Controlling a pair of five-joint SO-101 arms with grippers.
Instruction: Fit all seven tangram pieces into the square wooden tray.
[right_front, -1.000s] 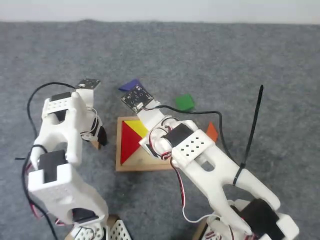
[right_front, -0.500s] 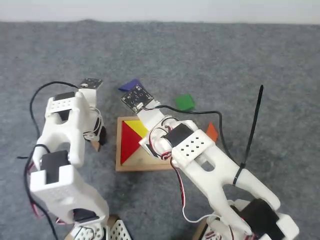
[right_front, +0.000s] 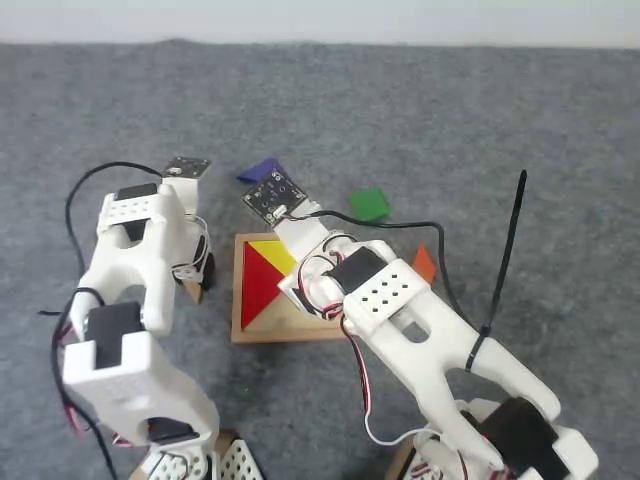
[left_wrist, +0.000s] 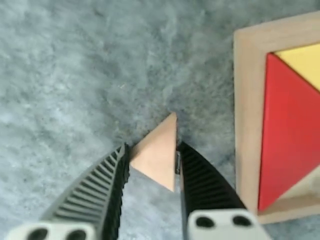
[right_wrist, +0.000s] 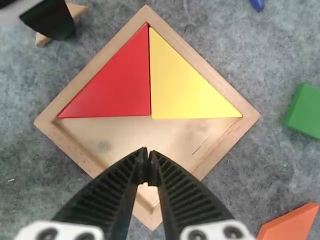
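Your left gripper (left_wrist: 151, 148) is closed on the pale wooden triangle (left_wrist: 157, 155), one finger pressed to each side. The piece sits on the grey table just outside the square wooden tray (right_wrist: 205, 70), on the side nearest the left arm. One sharp tip points out past the fingertips, away from the wrist. Its long edge runs beside the finger nearer the tray, parallel to the tray's rim. Your right gripper (right_wrist: 146, 152) is closed with nothing in it, above the tray's bare half, beside the red triangle (right_wrist: 117, 87) and yellow triangle (right_wrist: 182, 85).
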